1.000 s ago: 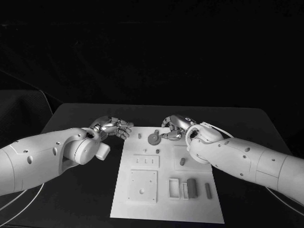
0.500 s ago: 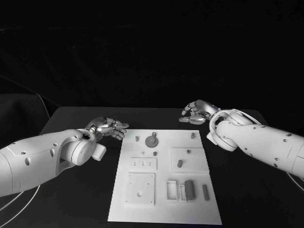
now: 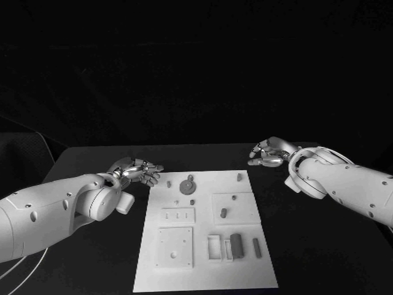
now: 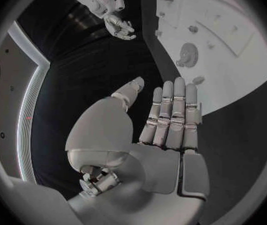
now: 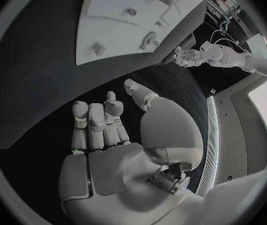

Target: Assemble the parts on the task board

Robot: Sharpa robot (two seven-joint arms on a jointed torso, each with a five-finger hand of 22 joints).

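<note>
L hand (image 3: 140, 169): fingers (image 4: 171, 110) straight and apart, nothing in them, palm hovering over dark worktop (image 3: 99, 246) just off the board's left far corner. R hand (image 3: 272, 153): fingers (image 5: 96, 125) partly curled but apart, holding nothing, over worktop beyond the board's right far corner, well clear of it. White board (image 3: 206, 276) lies lengthwise in the middle btwn both arms. On it, far end: round gear-like part (image 3: 188, 185) w/ small pegs near it, one small peg (image 3: 239, 176) at the right far edge. Mid: square recess w/ an oblong part (image 3: 223, 212) standing in it. Near end: dark block (image 3: 236, 243) beside a white slotted holder, thin bar (image 3: 256, 246) just right of it. No labels or writing readable anywhere.
</note>
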